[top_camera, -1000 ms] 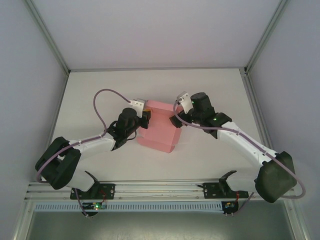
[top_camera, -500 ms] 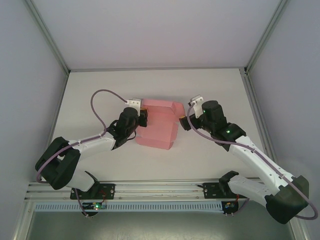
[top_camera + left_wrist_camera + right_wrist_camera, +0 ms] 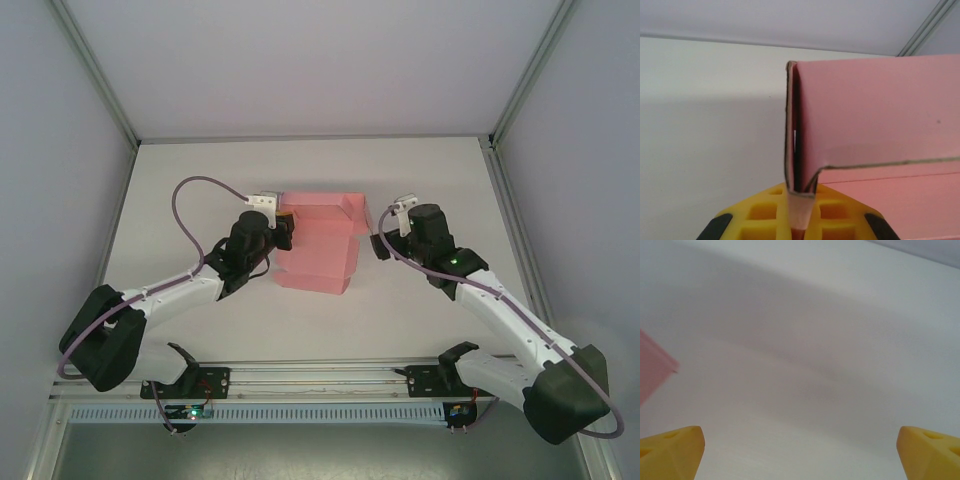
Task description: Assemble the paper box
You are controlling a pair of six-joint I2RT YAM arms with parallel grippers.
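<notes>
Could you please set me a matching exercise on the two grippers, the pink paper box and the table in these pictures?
Things:
1. left gripper
2. right gripper
3. paper box
4. table

States:
A. white, flat surface
B. shut on a folded pink edge
C. open, nothing between its fingers
D. pink, partly folded up

Pairs: 1-B, 2-C, 3-D, 4-A

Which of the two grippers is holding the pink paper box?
The left gripper: its yellow fingers are shut on the folded left edge of the paper box. The right gripper is wide open beside the box and grips nothing.
</notes>
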